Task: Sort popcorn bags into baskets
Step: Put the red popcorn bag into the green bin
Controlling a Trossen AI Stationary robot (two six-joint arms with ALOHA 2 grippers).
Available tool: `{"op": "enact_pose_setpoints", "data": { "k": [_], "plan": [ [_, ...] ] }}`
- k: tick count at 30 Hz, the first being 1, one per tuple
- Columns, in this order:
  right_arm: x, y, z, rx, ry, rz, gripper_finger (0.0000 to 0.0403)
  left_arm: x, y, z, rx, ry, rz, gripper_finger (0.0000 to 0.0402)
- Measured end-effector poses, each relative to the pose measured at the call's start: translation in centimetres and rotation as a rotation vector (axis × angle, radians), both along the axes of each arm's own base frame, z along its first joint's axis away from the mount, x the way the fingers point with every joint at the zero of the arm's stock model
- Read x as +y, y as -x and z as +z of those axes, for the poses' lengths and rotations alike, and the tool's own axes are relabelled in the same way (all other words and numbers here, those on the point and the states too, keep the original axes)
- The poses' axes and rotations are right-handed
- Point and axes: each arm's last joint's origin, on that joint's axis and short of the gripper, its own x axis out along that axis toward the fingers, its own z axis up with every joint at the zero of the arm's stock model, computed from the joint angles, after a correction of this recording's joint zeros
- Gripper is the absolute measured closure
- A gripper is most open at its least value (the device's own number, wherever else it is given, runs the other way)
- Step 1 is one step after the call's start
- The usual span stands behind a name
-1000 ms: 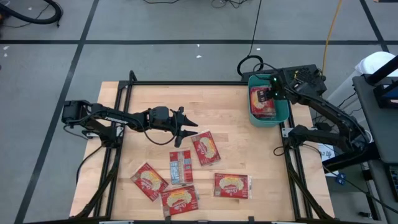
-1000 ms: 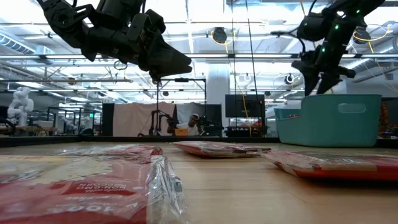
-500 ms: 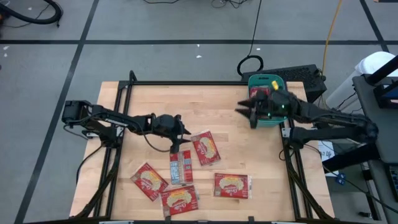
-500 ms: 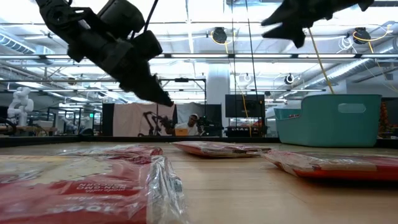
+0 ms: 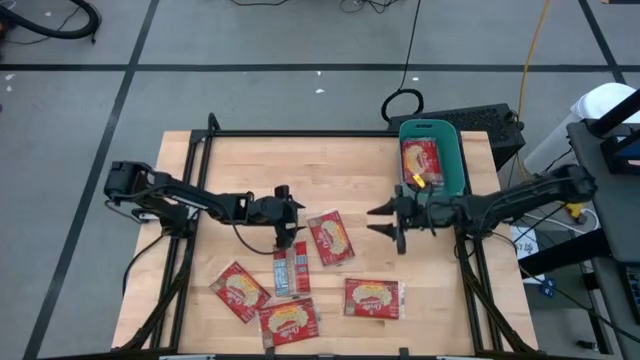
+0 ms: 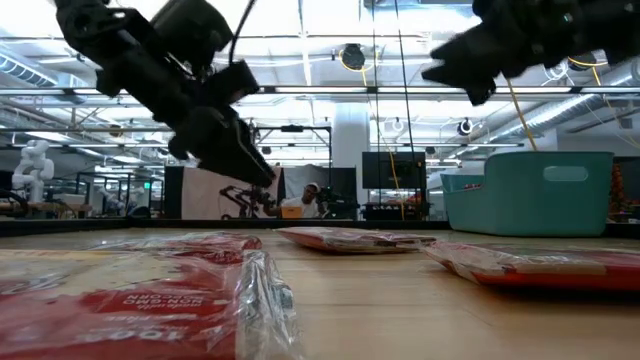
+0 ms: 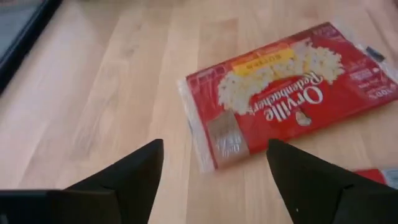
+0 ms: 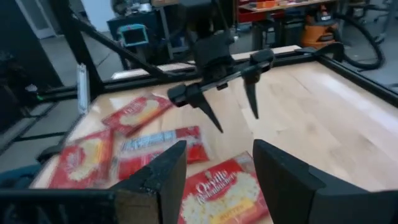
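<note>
Several red popcorn bags lie flat on the wooden table: one (image 5: 331,238) mid-table, one (image 5: 372,297) nearer the front, two (image 5: 240,290) (image 5: 289,320) at the near left, and one grey-silver side up (image 5: 290,268). Another bag (image 5: 420,160) lies inside the teal basket (image 5: 455,165) at the far right. My left gripper (image 5: 290,215) (image 7: 214,162) hangs open, slanting down, just left of the mid-table bag (image 7: 292,93). My right gripper (image 5: 380,221) (image 8: 217,168) is open and nearly level, above the table beside the basket's near end, facing the left gripper (image 8: 224,81). Neither holds anything.
A black metal frame (image 5: 300,134) runs round the table's edges. Bare wood lies across the far half of the table (image 5: 300,165). In the low view the basket (image 6: 530,190) stands at the right, behind the flat bags (image 6: 350,238).
My right gripper has swung from above the basket toward the table's near left, out over the table, tipping from pointing down to almost level. My left gripper has sunk a little toward the bags, tipped further downward and opened wider. The bags have stayed in place.
</note>
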Motion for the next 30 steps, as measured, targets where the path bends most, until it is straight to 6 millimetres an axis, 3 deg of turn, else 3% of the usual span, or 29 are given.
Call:
{"op": "enact_pose_setpoints", "data": {
  "k": [9, 17, 25, 30],
  "plan": [
    [0.8, 0.1, -3.1, 0.001, -0.003, 0.031, 0.0227, 0.1, -1.8, -3.6, 0.116, -0.175, -0.101, 0.0176],
    [0.8, 0.1, -3.8, 0.03, -0.02, 0.031, 0.0227, 0.7, -4.5, -5.9, 0.152, -0.231, -0.109, 0.0255],
    [0.8, -0.1, -3.7, 0.022, -0.038, 0.024, 0.0227, 1.4, -6.3, -6.3, 0.148, -0.246, -0.146, 0.0389],
    [0.9, -0.2, -4.1, 0.036, -0.101, -0.032, 0.0227, 2.0, -6.8, -5.5, 0.106, -0.158, 0.0, 0.0396]
  ]
}}
